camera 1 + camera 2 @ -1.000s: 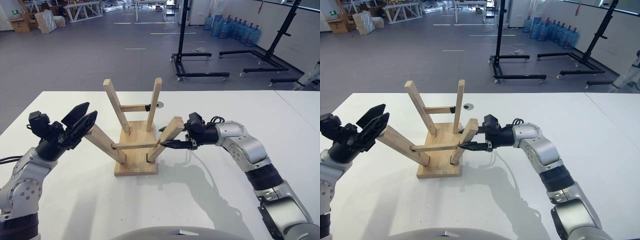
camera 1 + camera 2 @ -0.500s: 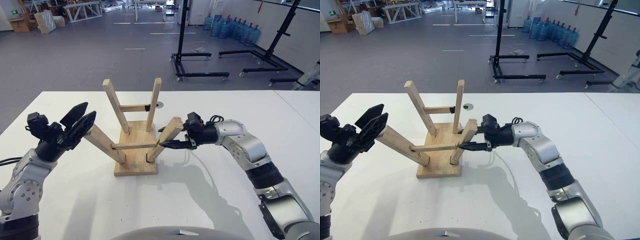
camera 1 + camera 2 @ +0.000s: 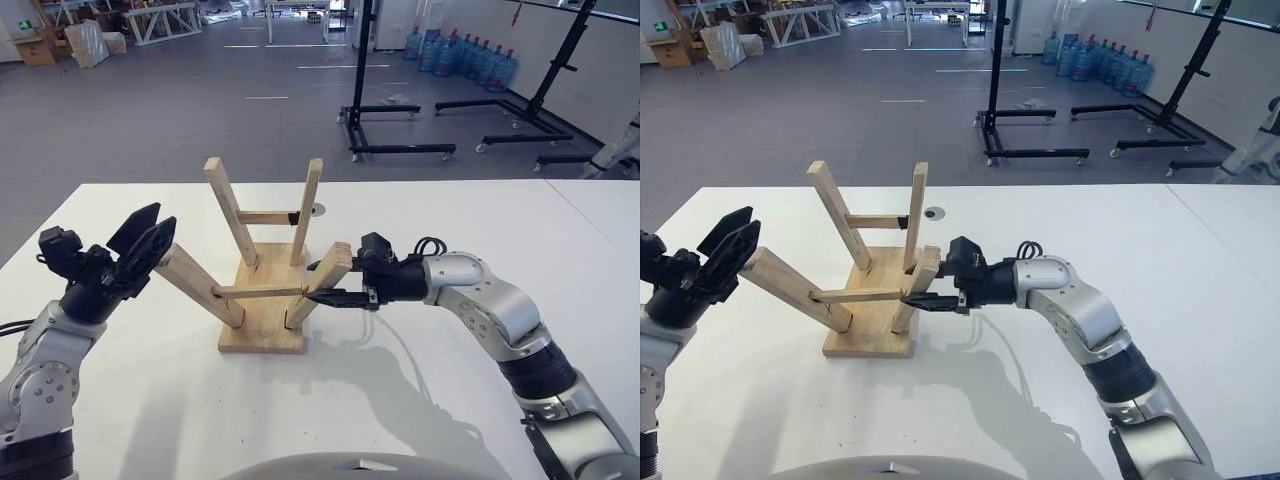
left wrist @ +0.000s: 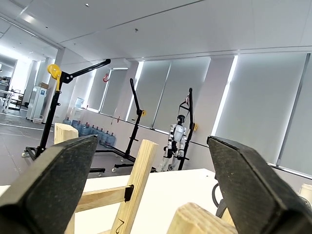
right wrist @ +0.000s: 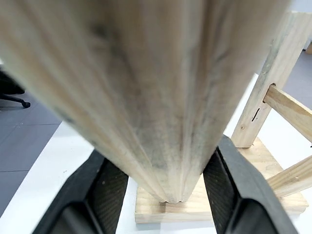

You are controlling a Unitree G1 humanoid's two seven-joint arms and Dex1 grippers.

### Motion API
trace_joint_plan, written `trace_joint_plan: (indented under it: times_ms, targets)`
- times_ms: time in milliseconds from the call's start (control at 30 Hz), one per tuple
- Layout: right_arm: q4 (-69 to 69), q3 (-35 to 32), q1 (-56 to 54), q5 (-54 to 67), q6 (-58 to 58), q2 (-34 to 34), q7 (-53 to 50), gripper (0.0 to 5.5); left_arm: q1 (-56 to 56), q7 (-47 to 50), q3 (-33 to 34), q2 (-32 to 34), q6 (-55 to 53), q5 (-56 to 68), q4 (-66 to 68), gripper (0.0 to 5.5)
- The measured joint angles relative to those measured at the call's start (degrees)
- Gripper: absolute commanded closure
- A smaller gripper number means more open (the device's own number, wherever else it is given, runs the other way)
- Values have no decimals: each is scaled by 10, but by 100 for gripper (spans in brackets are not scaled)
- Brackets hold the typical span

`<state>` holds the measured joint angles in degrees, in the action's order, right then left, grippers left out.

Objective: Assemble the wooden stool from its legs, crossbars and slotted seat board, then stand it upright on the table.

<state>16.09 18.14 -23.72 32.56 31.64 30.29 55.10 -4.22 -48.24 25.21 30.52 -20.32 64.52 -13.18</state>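
The wooden stool (image 3: 256,292) sits upside down with its seat board (image 3: 262,338) flat on the table (image 3: 180,400), legs up, while the left gripper (image 3: 163,217) is spread wide beside the near-left leg's (image 3: 200,285) free end and the right gripper (image 3: 328,284) pinches the near-right leg (image 3: 308,302).

Stool (image 3: 262,332) bare pale wood, matt, grainy; table (image 3: 420,400) smooth; left hand (image 3: 160,222) matt black plastic.
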Motion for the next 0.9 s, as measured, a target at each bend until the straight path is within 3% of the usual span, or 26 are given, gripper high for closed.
trace_joint_plan:
  times_ms: [133,333,567,900]
  targets:
    - [-1,2,-27,5,61,-10,-7,345,0,4,-2,3,1,0,3,142]
    - [-20,8,-32,-5,49,-7,10,345,1,5,-7,3,7,-1,3,142]
    - [-99,38,-20,-32,-135,1,71,345,-1,-4,-20,3,8,-1,-1,142]
    - [-238,40,-32,-16,-276,-37,141,345,4,-7,-33,4,8,0,-6,142]
